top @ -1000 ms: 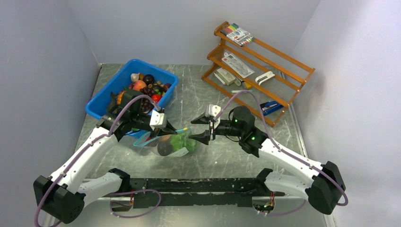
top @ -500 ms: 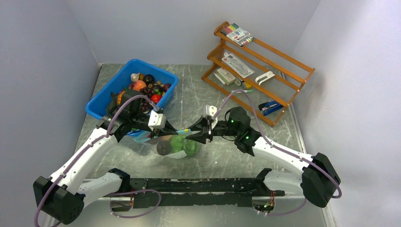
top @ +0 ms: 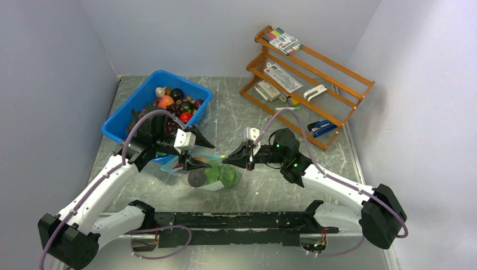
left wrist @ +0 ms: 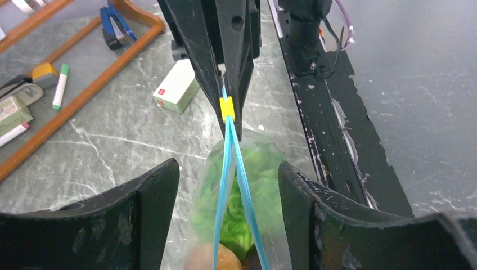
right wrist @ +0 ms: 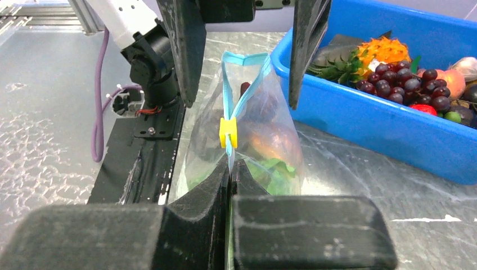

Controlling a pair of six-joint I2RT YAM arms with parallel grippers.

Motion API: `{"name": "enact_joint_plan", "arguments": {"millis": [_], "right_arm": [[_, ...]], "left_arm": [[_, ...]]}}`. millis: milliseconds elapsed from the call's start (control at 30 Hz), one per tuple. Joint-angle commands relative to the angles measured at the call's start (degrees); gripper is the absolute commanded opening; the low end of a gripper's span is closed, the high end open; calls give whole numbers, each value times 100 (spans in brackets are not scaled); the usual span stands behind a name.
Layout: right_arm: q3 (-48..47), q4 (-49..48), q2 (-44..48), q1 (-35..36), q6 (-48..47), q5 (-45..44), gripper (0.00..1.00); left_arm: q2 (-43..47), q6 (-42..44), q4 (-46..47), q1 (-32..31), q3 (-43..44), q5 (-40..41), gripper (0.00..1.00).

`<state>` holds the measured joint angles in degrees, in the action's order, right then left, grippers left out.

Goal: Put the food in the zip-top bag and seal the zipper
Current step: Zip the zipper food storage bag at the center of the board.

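Your right gripper (right wrist: 230,169) is pinched together on the zipper (right wrist: 224,90), its yellow slider (right wrist: 227,133) just beyond the fingertips. Your left gripper (left wrist: 228,171) stands apart, straddling the far end of the zip-top bag (left wrist: 267,147). Inside, the food (left wrist: 261,191) shows only as green and brown blurs through crinkled plastic.

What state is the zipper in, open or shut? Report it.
Mostly open. The yellow slider sits by the right gripper, and past it the two blue strips of the zipper gape apart.
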<state>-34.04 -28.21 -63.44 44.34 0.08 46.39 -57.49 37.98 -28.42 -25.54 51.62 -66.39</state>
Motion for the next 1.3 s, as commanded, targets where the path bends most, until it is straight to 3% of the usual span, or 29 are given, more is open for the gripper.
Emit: {"name": "enact_joint_plan", "arguments": {"millis": [0,100,367,600,833,1067,1267], "right_arm": [[-169,112,38,27,-192,59,0],[-226,107,26,22,-181,4,0],[-341,233,30,23,-191,-131,0],[-370,203,-20,23,-107,-96,0],[-427,265,-63,38,-90,-180,0],[-329,106,-68,48,42,-263,0],[-412,192,-186,53,71,-332,0]], "left_arm": [[262,-1819,1827,-17,-352,-372,63],[318,-2385,2375,-189,-507,-80,56],[187,-2375,2161,-699,-357,845,51],[130,-2294,2219,-824,-371,906,32],[67,-2003,2024,-869,-264,757,36],[67,-2059,2431,-947,-393,851,24],[81,-1822,2120,-994,-260,874,13]]}}
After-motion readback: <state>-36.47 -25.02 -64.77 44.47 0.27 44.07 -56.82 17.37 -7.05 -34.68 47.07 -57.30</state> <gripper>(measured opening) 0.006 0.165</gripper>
